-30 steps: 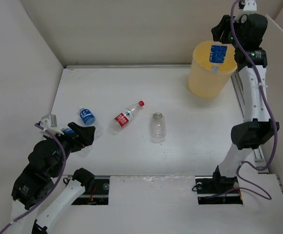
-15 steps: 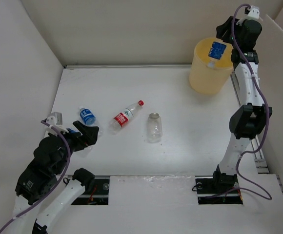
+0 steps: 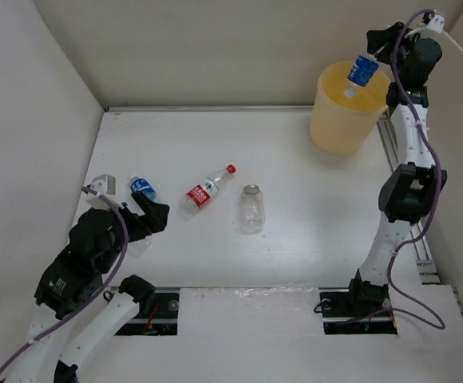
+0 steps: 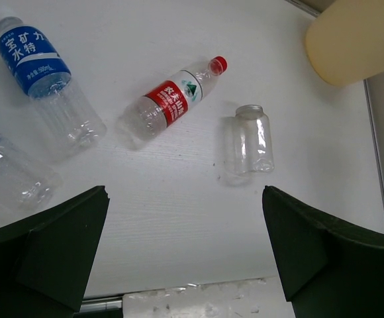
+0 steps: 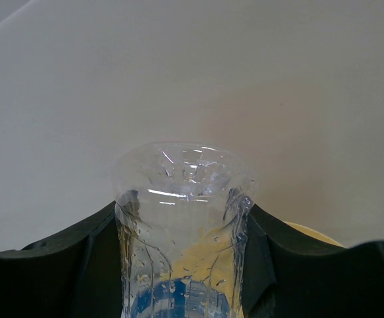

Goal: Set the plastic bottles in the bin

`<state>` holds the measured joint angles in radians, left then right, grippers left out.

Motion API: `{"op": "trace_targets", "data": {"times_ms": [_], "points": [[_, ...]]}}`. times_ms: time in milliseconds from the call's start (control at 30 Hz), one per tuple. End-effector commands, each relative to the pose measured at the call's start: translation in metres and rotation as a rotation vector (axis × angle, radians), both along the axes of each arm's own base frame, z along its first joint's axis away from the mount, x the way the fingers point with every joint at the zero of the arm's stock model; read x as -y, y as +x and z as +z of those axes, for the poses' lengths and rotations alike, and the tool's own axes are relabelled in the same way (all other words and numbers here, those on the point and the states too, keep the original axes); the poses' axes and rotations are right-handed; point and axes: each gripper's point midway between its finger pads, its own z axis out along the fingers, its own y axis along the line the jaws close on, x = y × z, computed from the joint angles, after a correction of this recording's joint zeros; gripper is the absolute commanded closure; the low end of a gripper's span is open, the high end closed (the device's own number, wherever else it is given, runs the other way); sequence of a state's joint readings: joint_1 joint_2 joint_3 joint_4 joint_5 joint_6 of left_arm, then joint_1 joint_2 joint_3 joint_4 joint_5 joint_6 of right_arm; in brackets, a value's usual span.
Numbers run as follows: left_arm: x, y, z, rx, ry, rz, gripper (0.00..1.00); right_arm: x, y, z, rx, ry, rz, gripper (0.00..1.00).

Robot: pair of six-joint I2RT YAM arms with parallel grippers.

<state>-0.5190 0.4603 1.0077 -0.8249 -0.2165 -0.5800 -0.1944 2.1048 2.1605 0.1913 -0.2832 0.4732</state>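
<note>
Seemingly above bin (image 3: 337, 132): blue-labelled bottle (image 3: 363, 72).

The blue-labelled bottle (image 5: 179, 218) is showing thin clear plastic, glossy and crinkled, with droplets clinging inside, while the red-labelled bottle (image 4: 172, 103) and the short unlabelled bottle (image 4: 249, 140) are gleaming alike. The bin (image 3: 345, 112) is looking like smooth pale yellow plastic with a soft sheen, the bench top (image 4: 179, 212) is showing matt white with fine grain lines, and the fingers (image 4: 59, 245) of the left gripper (image 4: 184, 199) are looking matt black.
</note>
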Motion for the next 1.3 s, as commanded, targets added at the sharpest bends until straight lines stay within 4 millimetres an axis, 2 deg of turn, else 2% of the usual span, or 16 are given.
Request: {"op": "trace_targets", "data": {"times_ms": [0,233,333,367,400,433,600,733,800,900,933,1033,1100,1167,1200,1267], "points": [[0.001,0.000,0.014,0.067,-0.025,-0.011,0.00,-0.005,-0.024,0.080,0.205,-0.149,-0.075,1.00],[0.001,0.000,0.014,0.067,-0.026,-0.011,0.00,0.010,-0.015,0.059,0.114,-0.296,-0.199,0.98],[0.002,0.003,0.011,0.050,-0.016,-0.011,0.00,0.015,-0.011,0.037,0.055,-0.371,-0.251,0.66],[0.002,0.003,0.011,0.049,-0.016,-0.011,0.00,0.020,-0.009,0.027,0.021,-0.385,-0.271,0.47],[0.002,0.003,0.011,0.049,-0.016,-0.011,0.00,0.021,-0.008,0.023,0.012,-0.399,-0.272,0.13],[0.002,0.003,0.011,0.049,-0.016,-0.011,0.00,0.020,-0.005,0.015,-0.005,-0.410,-0.262,0.05],[0.002,0.003,0.011,0.049,-0.016,-0.011,0.00,0.007,-0.004,0.014,0.011,-0.436,-0.192,0.00],[0.011,0.008,0.014,0.064,-0.036,-0.038,0.00,-0.021,-0.034,0.053,0.064,-0.459,-0.126,0.00],[0.018,0.017,0.014,0.055,-0.035,-0.048,0.00,-0.031,-0.072,0.090,0.103,-0.492,-0.147,0.00],[0.025,0.028,0.014,0.034,-0.036,-0.044,0.00,-0.058,-0.128,0.109,0.061,-0.583,-0.153,0.00],[0.037,0.037,0.014,0.025,-0.046,-0.078,0.00,-0.071,-0.143,0.079,-0.104,-0.615,-0.147,0.00],[0.072,0.052,0.030,0.063,-0.115,-0.198,0.00,-0.104,-0.217,0.067,-0.234,-0.743,-0.129,0.00],[0.088,0.060,0.037,0.080,-0.154,-0.251,0.00,-0.120,-0.253,0.056,-0.220,-0.764,-0.102,0.00],[0.114,0.072,0.036,0.068,-0.182,-0.321,0.00,-0.134,-0.315,0.079,-0.051,-0.713,-0.047,0.00],[0.125,0.076,0.032,0.049,-0.188,-0.338,0.00,-0.142,-0.321,0.046,-0.082,-0.737,0.006,0.00],[0.160,0.086,0.025,0.020,-0.189,-0.405,0.00,-0.140,-0.363,0.044,-0.071,-0.739,0.046,0.00]]}}
